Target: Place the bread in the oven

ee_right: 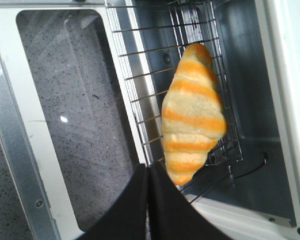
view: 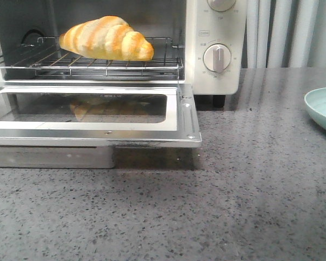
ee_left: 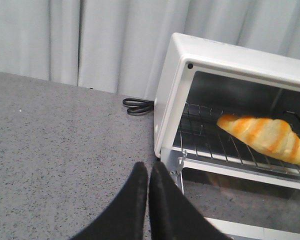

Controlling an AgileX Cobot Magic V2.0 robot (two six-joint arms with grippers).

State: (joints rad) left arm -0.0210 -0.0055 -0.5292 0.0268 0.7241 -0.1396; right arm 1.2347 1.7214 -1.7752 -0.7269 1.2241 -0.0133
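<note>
Beside right gripper (ee_right: pixel 149 172) (closed): bread (ee_right: pixel 192 112).

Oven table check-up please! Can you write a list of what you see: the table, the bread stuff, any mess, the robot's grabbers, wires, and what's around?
Surface: speckled grey countertop.
Job's things: bread lies on the wire rack inside the oven; door dropped open.
Clutter: pale green dish at the right edge.
Grippers: left gripper shut, empty; right gripper shut, empty, near the bread's tip.
Cables: black cord coiled beside the oven.
Surroundings: pale curtain behind.

bread (view: pixel 107 38) on rack (view: pixel 98 61) — inside oven (view: pixel 214 32), door (view: pixel 98 117) down
</note>
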